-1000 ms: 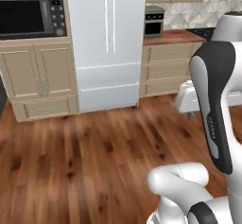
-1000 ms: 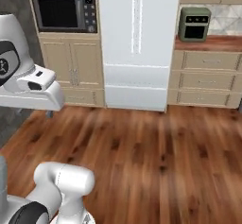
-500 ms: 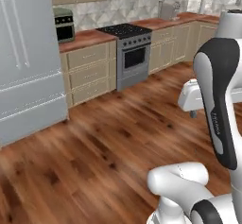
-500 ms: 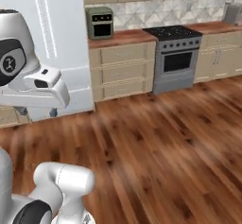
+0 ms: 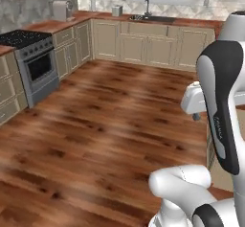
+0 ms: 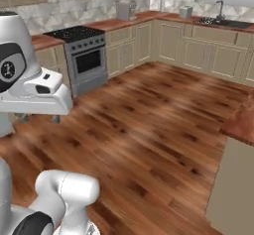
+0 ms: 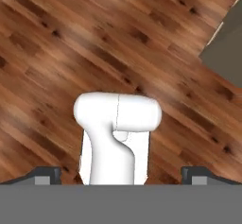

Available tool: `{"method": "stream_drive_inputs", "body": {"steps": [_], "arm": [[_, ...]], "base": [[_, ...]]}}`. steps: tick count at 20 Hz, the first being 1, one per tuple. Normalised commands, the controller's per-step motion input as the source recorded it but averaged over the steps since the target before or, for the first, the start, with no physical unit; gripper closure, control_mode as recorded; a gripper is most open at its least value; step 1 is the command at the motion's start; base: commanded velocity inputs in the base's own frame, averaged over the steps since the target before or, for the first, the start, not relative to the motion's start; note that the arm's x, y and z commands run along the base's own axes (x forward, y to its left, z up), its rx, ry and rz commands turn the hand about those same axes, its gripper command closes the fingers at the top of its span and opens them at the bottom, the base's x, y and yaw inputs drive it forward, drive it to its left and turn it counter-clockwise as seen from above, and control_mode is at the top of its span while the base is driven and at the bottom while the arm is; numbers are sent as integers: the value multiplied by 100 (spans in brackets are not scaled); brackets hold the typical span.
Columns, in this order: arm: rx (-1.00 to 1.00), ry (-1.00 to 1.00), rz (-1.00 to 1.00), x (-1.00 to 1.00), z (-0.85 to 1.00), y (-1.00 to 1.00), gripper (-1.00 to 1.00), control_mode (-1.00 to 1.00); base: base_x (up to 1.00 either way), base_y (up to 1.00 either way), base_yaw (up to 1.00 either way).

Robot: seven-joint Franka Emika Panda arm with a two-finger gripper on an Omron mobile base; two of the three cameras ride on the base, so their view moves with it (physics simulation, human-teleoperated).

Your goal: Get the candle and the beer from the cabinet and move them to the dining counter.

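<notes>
The candle, the beer and the cabinet are out of view. A corner of the reddish-brown dining counter [image 6: 242,124] comes in at the right edge, over a plain beige side panel. My gripper [image 6: 39,118] hangs at mid-height over the wood floor, left of that corner and well away from it. In the hand view the gripper [image 7: 120,176] looks straight down at the floor. Its fingertips [image 7: 46,175] stand far apart at the two bottom corners, open, with nothing between them. From the left base view the hand [image 5: 194,101] pokes out from behind the upright arm.
A steel stove [image 6: 88,60] stands in the beige base cabinets on the left. A sink [image 5: 149,17] under a window sits on the far wood counter. Wide wood floor [image 5: 105,120] lies between them. A beige panel [image 7: 227,48] cuts the hand view's top right.
The whole picture has swung as the base turns: refrigerator and microwave have left, stove, sink and the counter corner have come in. The arm's pose and open jaws look unchanged.
</notes>
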Motion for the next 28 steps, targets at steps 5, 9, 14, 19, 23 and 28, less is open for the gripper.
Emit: {"method": "stream_drive_inputs", "body": {"steps": [5,9,14,19,23,28], "arm": [[0,0,0,0,0,0,-100,100],[0,0,0,0,0,0,-100,100],[0,0,0,0,0,0,-100,100],[0,0,0,0,0,0,-100,100],[0,0,0,0,0,0,-100,100],[0,0,0,0,0,0,-100,100]], "base": [[84,2,-59],[100,45,-43],[100,83,-38],[95,91,-34],[82,88,-33],[83,69,-31]]}}
